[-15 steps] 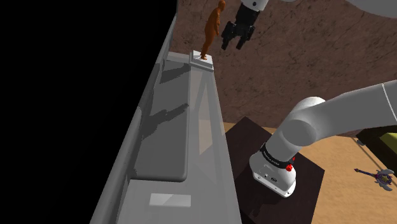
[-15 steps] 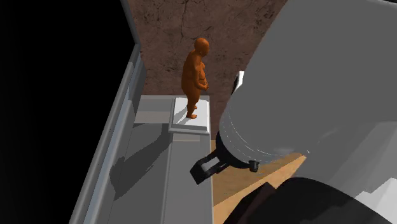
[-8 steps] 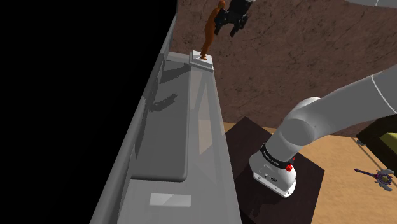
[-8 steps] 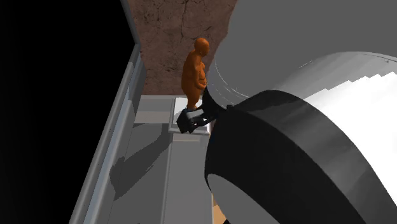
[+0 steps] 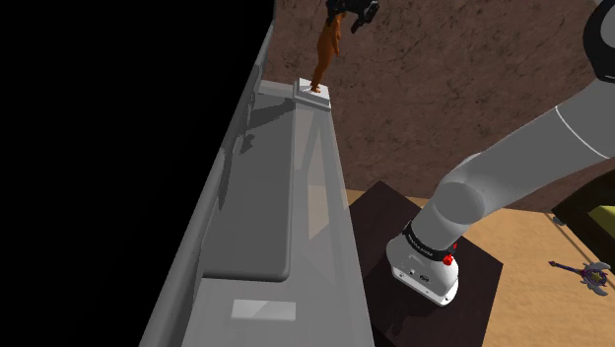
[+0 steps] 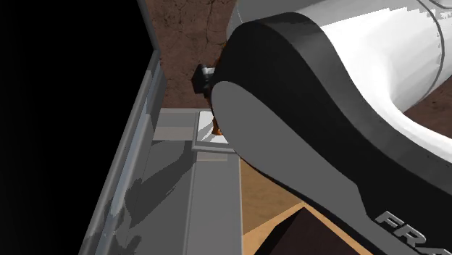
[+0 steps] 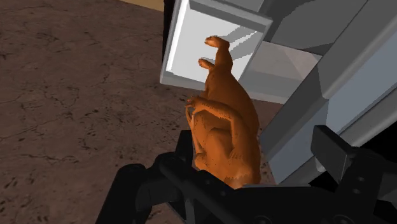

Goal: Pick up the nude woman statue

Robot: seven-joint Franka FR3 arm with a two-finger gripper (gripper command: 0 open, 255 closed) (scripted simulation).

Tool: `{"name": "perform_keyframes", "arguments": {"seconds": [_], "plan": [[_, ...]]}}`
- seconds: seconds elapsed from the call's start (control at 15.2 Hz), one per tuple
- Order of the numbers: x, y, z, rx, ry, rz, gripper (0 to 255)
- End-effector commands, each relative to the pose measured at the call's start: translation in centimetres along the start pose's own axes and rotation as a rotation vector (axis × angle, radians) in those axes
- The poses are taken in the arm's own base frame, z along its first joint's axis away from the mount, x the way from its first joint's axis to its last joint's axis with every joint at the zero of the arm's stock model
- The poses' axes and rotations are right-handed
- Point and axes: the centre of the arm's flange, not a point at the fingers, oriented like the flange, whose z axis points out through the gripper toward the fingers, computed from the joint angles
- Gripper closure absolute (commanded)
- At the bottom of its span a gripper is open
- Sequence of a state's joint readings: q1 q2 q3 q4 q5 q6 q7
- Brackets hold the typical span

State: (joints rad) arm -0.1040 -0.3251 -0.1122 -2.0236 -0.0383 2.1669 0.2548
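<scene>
All-black gripper (image 5: 350,12) is hovering at the far corner of the grey desk (image 5: 266,217), fingers (image 7: 334,153) open around the orange-brown woman statue (image 7: 226,121); closing seems next.

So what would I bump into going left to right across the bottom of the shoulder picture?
Black area → grey ledge → dark stand carrying the arm's base → small purple thing.

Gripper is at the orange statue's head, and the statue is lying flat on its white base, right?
Not lying flat: the statue stands upright with its feet on the white base, as the shoulder view shows. The gripper is at its head, as you say.
</scene>
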Motion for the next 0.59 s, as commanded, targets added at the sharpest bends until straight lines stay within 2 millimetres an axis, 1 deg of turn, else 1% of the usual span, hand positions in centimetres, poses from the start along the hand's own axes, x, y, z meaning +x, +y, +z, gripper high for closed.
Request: {"name": "perform_keyframes", "arguments": {"seconds": [0.0,0.53], "plan": [[2.0,0.8,-0.3,-0.001,0.044,0.030,0],[0.2,1.3,3.3,-0.001,0.044,0.030,0]]}}
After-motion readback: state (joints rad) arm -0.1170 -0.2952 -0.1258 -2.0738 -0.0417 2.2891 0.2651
